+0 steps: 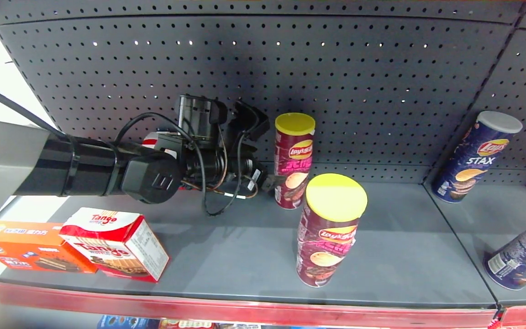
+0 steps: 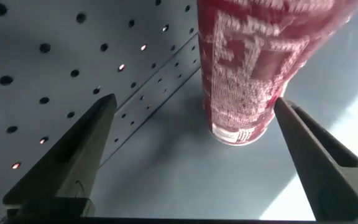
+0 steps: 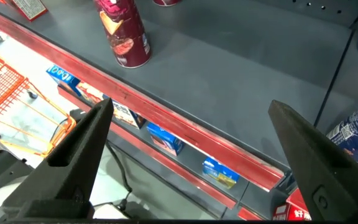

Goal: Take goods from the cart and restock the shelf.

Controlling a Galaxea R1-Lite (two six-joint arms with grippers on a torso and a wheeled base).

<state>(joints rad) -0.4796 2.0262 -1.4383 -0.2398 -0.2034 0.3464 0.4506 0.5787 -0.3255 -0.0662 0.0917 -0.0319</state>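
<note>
Grey shelf (image 1: 226, 246) holds two maroon chip cans upright: rear can (image 1: 294, 160) near the back wall, front can (image 1: 331, 228) nearer the red edge. Left gripper (image 2: 194, 102) has jaws spread wide at rear can's base, not clamping it. Right gripper (image 3: 190, 104) is spread too, above shelf's front edge.

A dark grey pegboard panel (image 1: 336, 68) backs the grey shelf (image 1: 226, 246), with pinpoints of light showing through some of its holes. A red strip (image 1: 244, 311) edges the shelf's front. Bright white light fills the far left. Below, the floor (image 3: 45, 102) is pale.
</note>
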